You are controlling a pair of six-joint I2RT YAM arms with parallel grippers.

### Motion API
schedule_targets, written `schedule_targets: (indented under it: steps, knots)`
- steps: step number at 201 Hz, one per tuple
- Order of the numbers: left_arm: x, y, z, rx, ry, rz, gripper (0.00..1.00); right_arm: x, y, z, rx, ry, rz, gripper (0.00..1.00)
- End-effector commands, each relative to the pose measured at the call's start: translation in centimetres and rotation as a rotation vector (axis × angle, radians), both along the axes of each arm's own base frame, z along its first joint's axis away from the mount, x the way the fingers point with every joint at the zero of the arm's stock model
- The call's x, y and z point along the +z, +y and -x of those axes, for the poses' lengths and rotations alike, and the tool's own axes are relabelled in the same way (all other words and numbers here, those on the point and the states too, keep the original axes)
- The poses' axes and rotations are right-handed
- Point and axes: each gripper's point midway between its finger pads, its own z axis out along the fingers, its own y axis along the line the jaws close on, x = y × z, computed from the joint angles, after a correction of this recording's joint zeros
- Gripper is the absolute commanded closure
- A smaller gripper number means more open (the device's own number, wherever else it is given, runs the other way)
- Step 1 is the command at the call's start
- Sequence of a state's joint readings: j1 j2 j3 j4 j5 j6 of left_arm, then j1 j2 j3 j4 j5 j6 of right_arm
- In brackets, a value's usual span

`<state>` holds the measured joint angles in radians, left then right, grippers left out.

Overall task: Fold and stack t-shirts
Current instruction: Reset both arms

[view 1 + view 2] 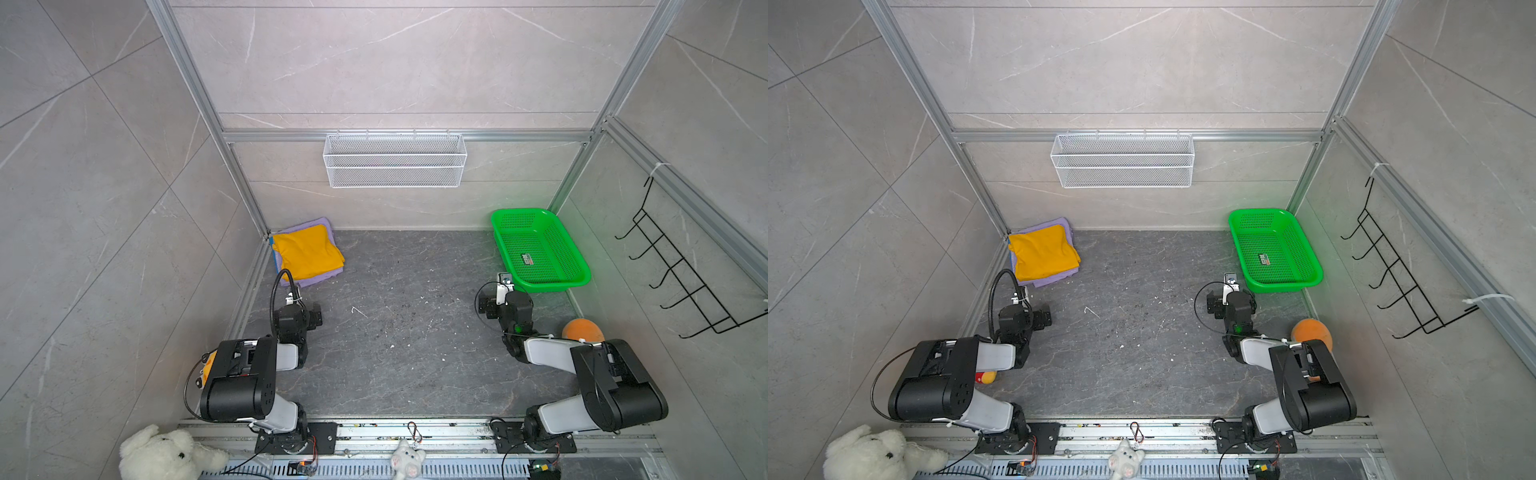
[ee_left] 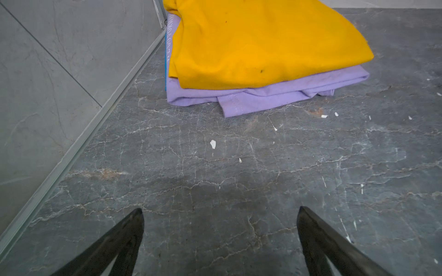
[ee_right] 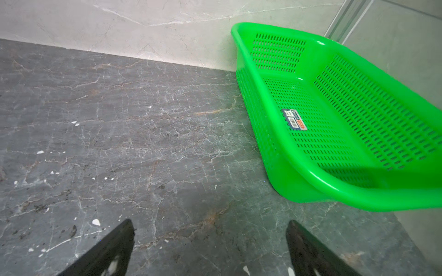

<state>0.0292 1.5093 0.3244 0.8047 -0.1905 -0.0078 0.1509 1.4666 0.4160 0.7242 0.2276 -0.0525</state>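
2 arms, both folded at the elbow, upper links raised. Left arm (image 1: 237, 386): forearm runs forward, wrist level, pointing away from its base. Left gripper (image 2: 220, 209): jaws spread wide, nothing between them. Right arm (image 1: 615, 382): mirrored pose, wrist forward. Right gripper (image 3: 210, 221): jaws wide apart, empty.

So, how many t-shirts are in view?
3, in one pile: yellow t-shirt on top, purple t-shirt under it, blue t-shirt showing only a thin edge. More may be hidden.
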Motion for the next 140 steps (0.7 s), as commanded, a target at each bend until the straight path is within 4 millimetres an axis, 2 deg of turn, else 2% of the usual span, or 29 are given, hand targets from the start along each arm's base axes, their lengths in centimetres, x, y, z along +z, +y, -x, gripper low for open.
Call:
schedule_targets:
  steps: [1,25,36,43,54,87,104,140]
  knots:
    - [2.6,-0.2,-1.6,-0.017,-0.099,0.030,0.00,-0.2,0.2,-0.3,0.020,-0.003,-0.092,0.01]
    - [2.7,0.0,-1.4,-0.004,-0.106,0.024,0.00,-0.4,0.2,0.0,0.019,-0.011,-0.089,0.01]
    - [2.8,0.8,-0.9,0.053,-0.130,0.027,0.00,-0.8,0.1,0.2,0.019,-0.038,-0.086,0.01]
    - [2.9,1.4,-0.8,0.075,-0.139,0.040,0.00,-0.4,0.2,0.1,0.025,-0.069,-0.086,0.01]
    - [2.8,1.6,-0.9,0.089,-0.121,0.034,0.00,-0.7,0.2,0.3,0.025,-0.038,-0.084,0.01]
    - [2.8,1.4,-1.0,0.088,-0.119,0.022,0.00,-0.7,0.2,0.2,0.024,-0.042,-0.084,0.01]
    - [2.9,0.5,-1.2,0.069,-0.117,-0.016,0.00,-0.7,0.1,0.2,0.023,-0.045,-0.083,0.01]
    - [2.9,0.5,-1.2,0.068,-0.115,-0.015,0.00,-0.7,0.1,0.3,0.023,-0.043,-0.083,0.01]
